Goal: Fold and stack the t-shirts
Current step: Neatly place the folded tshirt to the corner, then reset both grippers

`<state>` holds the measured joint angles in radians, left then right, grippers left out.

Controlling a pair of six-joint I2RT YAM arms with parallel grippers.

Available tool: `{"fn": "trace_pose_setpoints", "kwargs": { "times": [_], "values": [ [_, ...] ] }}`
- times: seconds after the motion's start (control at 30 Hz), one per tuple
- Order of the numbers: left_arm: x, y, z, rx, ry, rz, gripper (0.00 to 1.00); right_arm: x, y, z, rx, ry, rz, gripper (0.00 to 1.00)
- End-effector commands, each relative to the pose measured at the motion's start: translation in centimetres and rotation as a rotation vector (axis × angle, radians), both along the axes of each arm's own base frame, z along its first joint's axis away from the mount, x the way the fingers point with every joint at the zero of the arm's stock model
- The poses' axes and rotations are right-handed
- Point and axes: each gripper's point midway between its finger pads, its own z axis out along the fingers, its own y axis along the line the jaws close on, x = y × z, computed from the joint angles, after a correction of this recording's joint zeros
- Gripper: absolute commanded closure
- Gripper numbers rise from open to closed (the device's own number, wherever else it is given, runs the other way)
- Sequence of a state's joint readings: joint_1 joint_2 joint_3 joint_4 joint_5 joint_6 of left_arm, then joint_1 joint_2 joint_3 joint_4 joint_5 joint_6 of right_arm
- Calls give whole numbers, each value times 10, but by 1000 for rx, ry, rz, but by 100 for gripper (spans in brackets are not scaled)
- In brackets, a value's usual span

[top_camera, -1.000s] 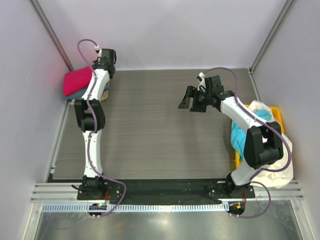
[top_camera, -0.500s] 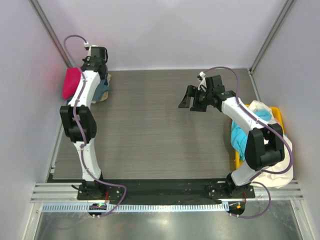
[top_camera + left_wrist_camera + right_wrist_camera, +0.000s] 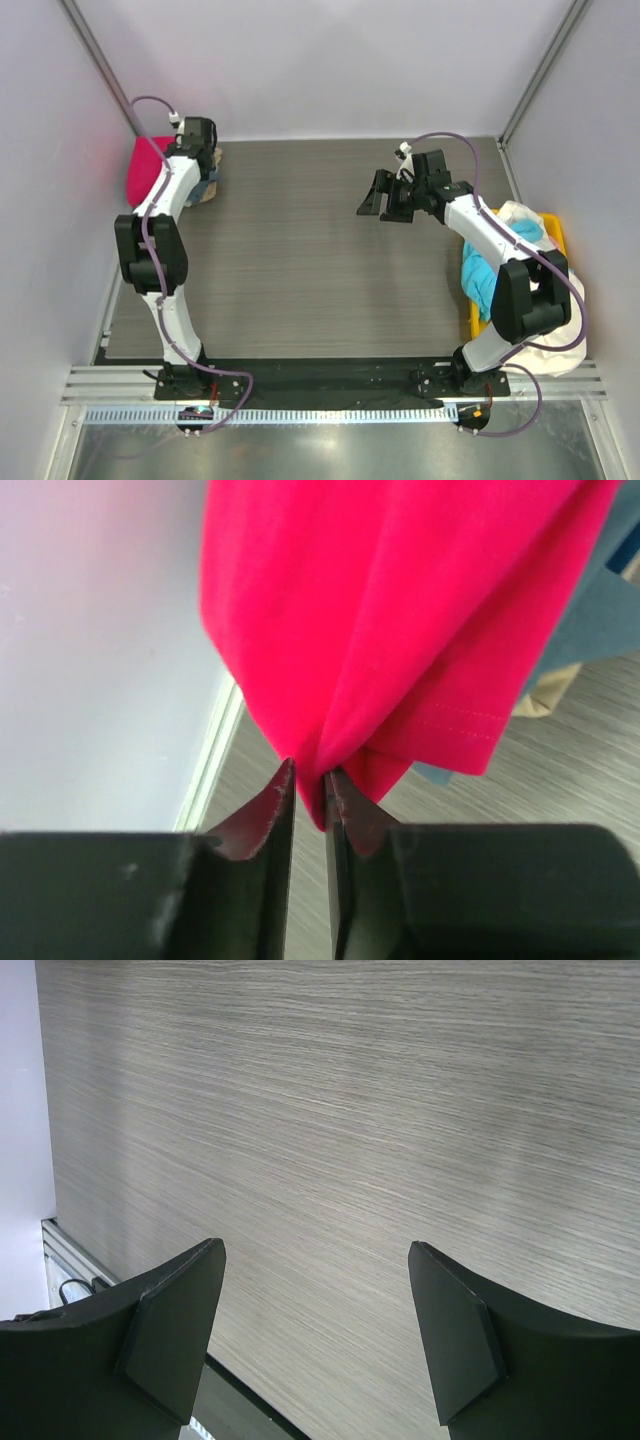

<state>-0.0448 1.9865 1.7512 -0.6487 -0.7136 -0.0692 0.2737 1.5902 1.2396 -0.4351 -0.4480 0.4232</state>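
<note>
1. Left gripper [image 3: 308,780]: jaws narrow, only a thin slit. The lowest fold of the red-pink t-shirt [image 3: 400,630] hangs into that slit and touches one fingertip; can't tell if it is pinched or just resting there.
2. In the left wrist view the red-pink t-shirt fills the upper centre, straight above the fingertips. The blue-grey t-shirt [image 3: 590,620] is at the right edge behind it, and a corner of the tan t-shirt [image 3: 545,690] is below that.
3. Top view: those three sit together in the upper left corner of the table [image 3: 300,250], against the wall, with the left wrist over them.
4. Right gripper [image 3: 315,1310]: jaws wide apart, only wood-grain table between the fingers. In the top view it hangs at upper centre-right, well apart from all the cloth.
5. Right edge of the top view: cyan t-shirt [image 3: 480,275] and cream-white t-shirt [image 3: 515,215] heaped in and over the yellow bin [image 3: 553,228], beside the right arm.
6. Count: 5 t-shirts, one of each colour: 3 at upper left, 2 at right. 1 bin, 2 arms.
</note>
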Motion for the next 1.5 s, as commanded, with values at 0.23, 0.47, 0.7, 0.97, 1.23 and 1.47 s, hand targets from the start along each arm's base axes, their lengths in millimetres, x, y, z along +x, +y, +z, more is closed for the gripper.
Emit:
{"fn": "trace_pose_setpoints", "kwargs": {
  "times": [0.23,0.47,0.7,0.97,1.23,1.47],
  "values": [
    [6,-28,66,-321,-319,-27,31,1,6,16,26,-41,13,20],
    [47,13,39,-460,-394,88,38,2,5,10,15,-34,10,20],
    [71,17,-22,-646,-389,133,41,5,2,7,-1,-34,-2,20],
    [70,-14,-66,-720,-370,136,42,9,4,1,-4,-19,2,20],
    [59,1,55,-553,-515,75,20,10,5,-1,1,-13,6,20],
    [8,-29,153,-517,-641,-34,1,15,9,2,6,-25,23,20]
  ]
}}
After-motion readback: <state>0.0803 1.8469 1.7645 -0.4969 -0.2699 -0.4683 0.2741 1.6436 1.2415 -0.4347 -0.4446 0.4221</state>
